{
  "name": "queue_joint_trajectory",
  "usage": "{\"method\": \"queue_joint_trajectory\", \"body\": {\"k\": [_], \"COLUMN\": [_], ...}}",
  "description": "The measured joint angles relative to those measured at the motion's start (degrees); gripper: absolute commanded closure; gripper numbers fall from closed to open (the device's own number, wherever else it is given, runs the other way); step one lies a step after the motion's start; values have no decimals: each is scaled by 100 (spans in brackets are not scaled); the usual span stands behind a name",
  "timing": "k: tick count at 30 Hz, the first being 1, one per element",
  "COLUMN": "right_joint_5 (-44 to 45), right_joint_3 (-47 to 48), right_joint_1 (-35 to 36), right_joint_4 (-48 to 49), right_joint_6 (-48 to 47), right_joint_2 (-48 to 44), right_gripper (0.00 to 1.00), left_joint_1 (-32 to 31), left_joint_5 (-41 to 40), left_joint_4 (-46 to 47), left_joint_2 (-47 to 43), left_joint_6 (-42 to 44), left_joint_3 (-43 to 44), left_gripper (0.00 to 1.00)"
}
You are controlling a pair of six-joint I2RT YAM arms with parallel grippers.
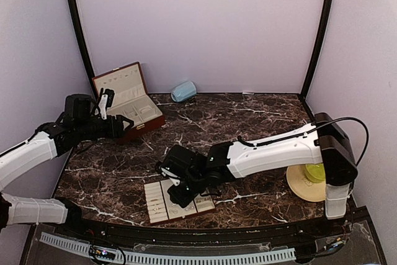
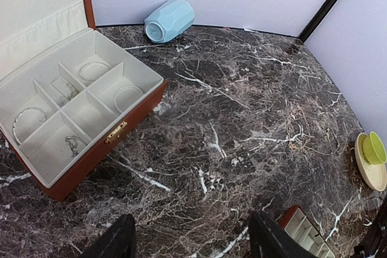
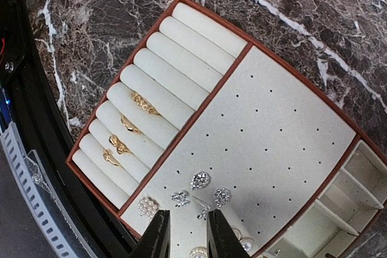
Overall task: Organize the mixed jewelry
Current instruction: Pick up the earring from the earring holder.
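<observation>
Over the tray (image 3: 290, 149) — right end effector (image 3: 184, 234) slightly open, left end effector (image 2: 190, 237) wide open.

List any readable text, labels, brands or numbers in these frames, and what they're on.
None readable in any view.
Red-brown jewelry box with cream lining: no print seen; its small brass clasp looks plain.
Cream-lined ring and earring tray: only pin holes.
Pale blue faceted cup lying on its side: no lettering visible.

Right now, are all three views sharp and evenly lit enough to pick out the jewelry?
Top external: even light, but the tray pieces are too small to read. Left wrist: sharp, bracelets clear in the open box. Right wrist: crisp, gold rings and sparkly earrings distinct; only the near jaws look soft.
</observation>
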Motion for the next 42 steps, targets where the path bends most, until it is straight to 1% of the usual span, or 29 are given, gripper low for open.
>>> {"method": "queue_joint_trajectory", "body": {"k": [7, 12, 27, 30, 34, 39, 41, 42], "right_joint_5": [258, 457, 549, 586, 658, 721, 793, 822], "right_joint_3": [352, 457, 715, 743, 756, 809, 809, 809], "right_joint_1": [120, 153, 214, 243, 247, 247, 247, 247], "right_joint_4": [-382, -632, -846, -903, -942, -966, -968, -968], "right_joint_6": [42, 129, 142, 144, 155, 170, 170, 173], "right_joint_2": [356, 411, 664, 669, 684, 688, 688, 688], "right_gripper": [79, 83, 86, 89, 100, 100, 100, 100], "left_joint_1": [0, 0, 0, 0, 0, 0, 0, 0], "left_joint_5": [-24, -24, -24, -22, -22, -15, 22, 76], "left_joint_4": [-9, -37, -46, -46, -46, -44, -31, -13], "left_joint_2": [-70, -98, -168, -168, -168, -168, -168, -168], "left_joint_6": [11, 11, 11, 13, 11, 11, 15, 26], "left_joint_3": [-2, -2, -24, -24, -24, -35, -61, -83], "left_gripper": [33, 33, 33, 33, 33, 33, 35, 38]}}
